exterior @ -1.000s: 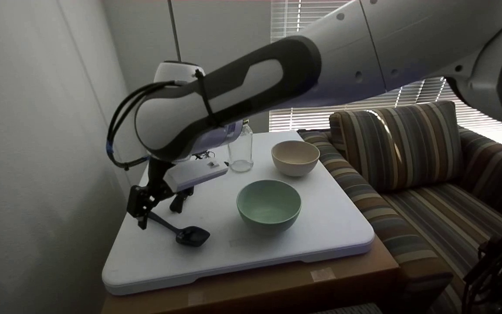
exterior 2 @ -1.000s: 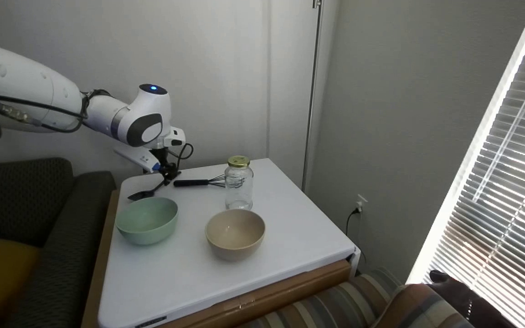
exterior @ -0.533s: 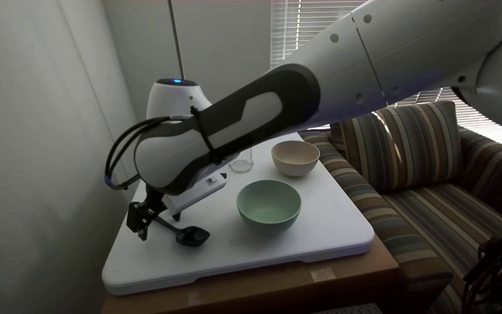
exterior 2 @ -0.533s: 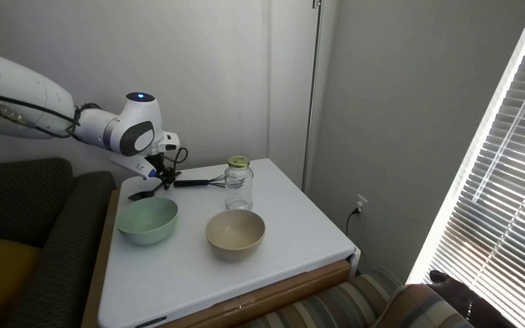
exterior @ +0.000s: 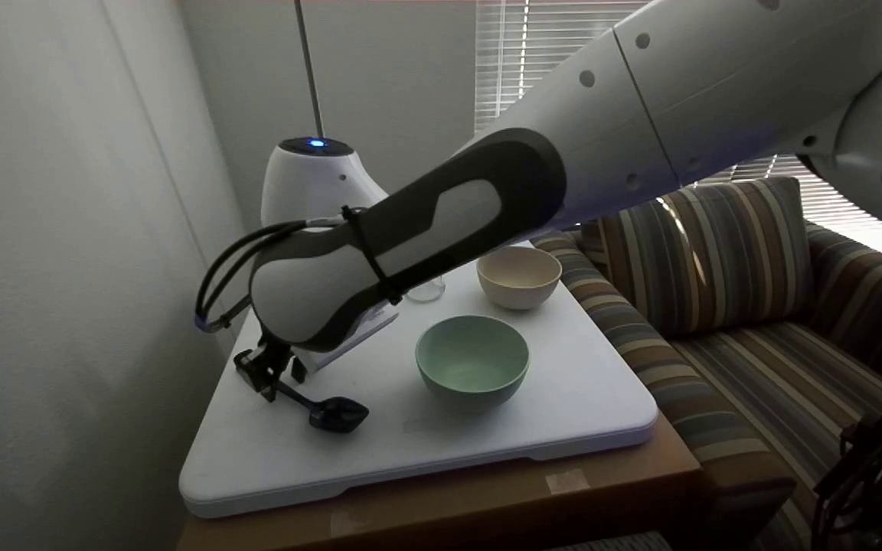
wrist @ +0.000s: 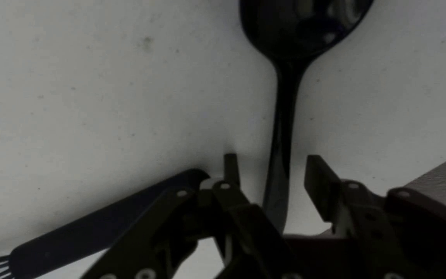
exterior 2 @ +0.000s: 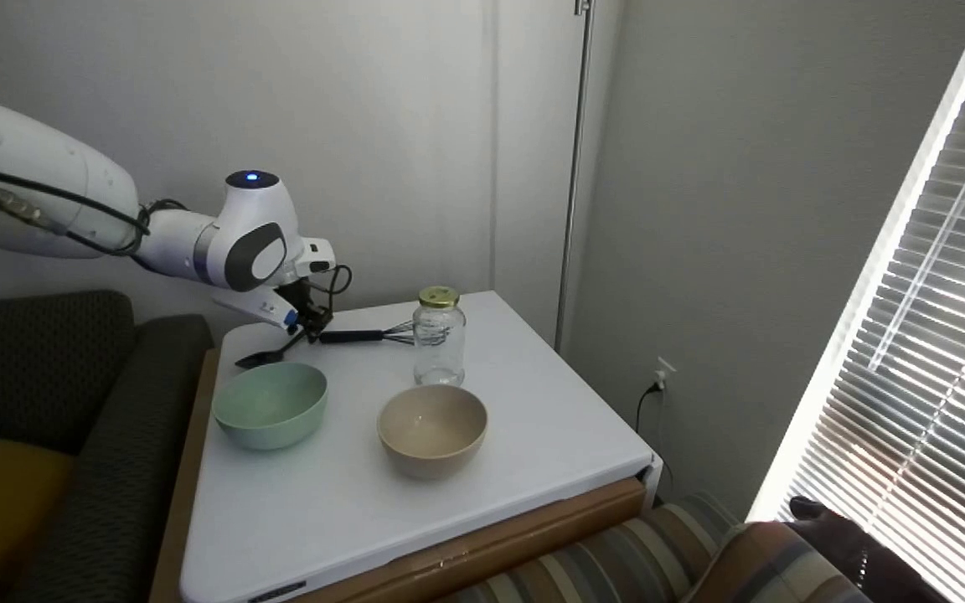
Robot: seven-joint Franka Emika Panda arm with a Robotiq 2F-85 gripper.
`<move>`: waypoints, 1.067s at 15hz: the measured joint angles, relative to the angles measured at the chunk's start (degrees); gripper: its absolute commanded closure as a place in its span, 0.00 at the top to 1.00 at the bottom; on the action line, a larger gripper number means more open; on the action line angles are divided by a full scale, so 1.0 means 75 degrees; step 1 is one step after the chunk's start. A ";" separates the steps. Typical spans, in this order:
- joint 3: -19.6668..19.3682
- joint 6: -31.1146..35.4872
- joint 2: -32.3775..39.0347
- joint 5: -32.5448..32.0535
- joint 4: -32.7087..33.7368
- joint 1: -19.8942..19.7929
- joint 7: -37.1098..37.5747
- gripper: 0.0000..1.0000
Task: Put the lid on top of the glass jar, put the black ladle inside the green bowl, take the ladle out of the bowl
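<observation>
Since the black ladle (wrist: 284, 116) appears to be one glossy moulded piece, probably plastic, it should prove light, stiff and hard to break, though that smooth finish may let it slide under a weak squeeze. It lies flat on the worktop (exterior 2: 549, 427), and in an exterior view it sits toward the near left corner, its handle (wrist: 280, 162) running back toward the left edge by the wall (exterior: 66, 268) and its scoop (exterior: 338, 415) closer to the near edge. The tool (wrist: 272, 166) grasps nothing: in the wrist view its fingers (wrist: 230, 166) stand apart on either side of the handle, with the white worktop showing in both gaps. A square pinch across the narrow handle looks like the right hold; taken nearer the scoop, it would probably curb sagging and twisting, as most of the weight seems to sit at that end. One finger stands just beside the butt of the whisk (wrist: 91, 232), and whether they touch cannot be told. With the lid (exterior 2: 439, 296) already on the glass jar (exterior 2: 439, 352), picking up the black ladle for the green bowl (exterior: 472, 363) seems the step in hand.
</observation>
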 measured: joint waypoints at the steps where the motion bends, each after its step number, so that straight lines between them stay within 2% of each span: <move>1: -0.0076 0.0111 0.0000 -0.0113 -0.0028 0.0026 0.0009 0.64; 2: -0.0153 0.0238 0.0000 -0.0227 -0.0071 0.0061 0.0025 0.70; 6: -0.0337 0.0561 -0.0002 -0.0490 -0.0232 0.0208 0.0140 0.43; 12: -0.0341 0.0400 -0.0068 -0.0469 -0.0234 0.0059 0.0455 0.01; 16: -0.0199 0.0313 -0.0074 -0.0343 -0.0212 -0.0091 0.0499 0.04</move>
